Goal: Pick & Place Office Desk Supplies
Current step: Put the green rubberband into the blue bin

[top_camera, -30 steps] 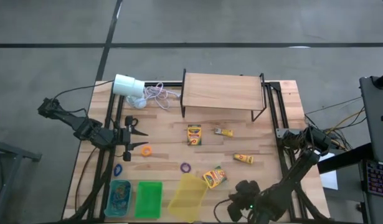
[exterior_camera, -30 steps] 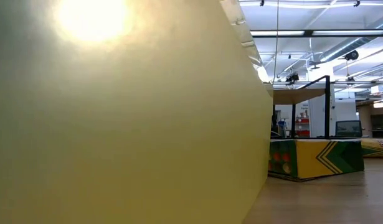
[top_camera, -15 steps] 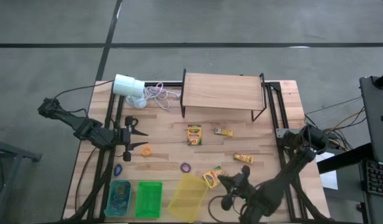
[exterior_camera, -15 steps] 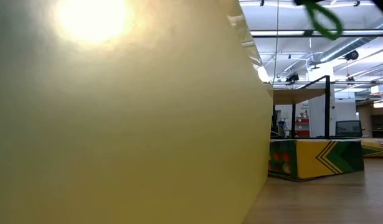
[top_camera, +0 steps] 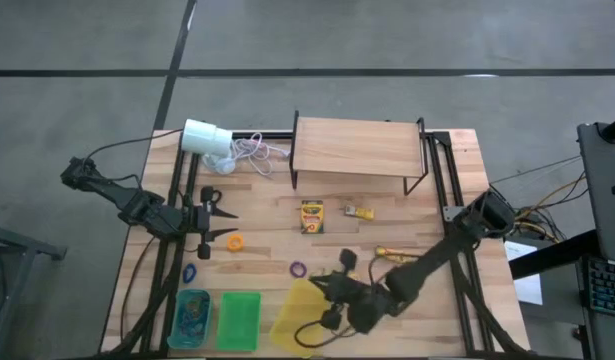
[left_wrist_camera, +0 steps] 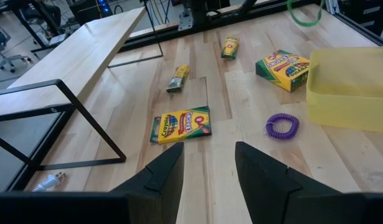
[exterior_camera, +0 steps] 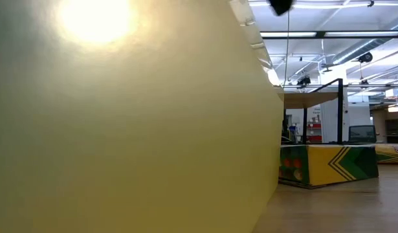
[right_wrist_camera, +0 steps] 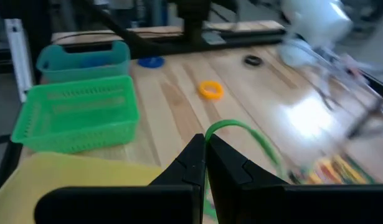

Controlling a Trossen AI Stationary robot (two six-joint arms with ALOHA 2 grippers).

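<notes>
Two crayon boxes point(left_wrist_camera: 182, 124) lie ahead of the half-open, empty left gripper point(left_wrist_camera: 207, 163); printing readable. The right gripper point(right_wrist_camera: 205, 163) pinches a green rubber band point(right_wrist_camera: 241, 134) over the yellow bin point(top_camera: 302, 315), green basket point(right_wrist_camera: 76, 118) beyond.

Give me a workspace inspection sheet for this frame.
Surface: wooden table, wooden shelf at the back.
Job's things: two crayon boxes; purple band; orange band; two yellow packets; blue bin, green bin, yellow bin.
Clutter: white cylinder.
Grippers: right gripper shut on green band, above the yellow bin; left gripper open, waiting at the left edge.
Cables: white cord by the cylinder.
Surroundings: grey floor.
</notes>
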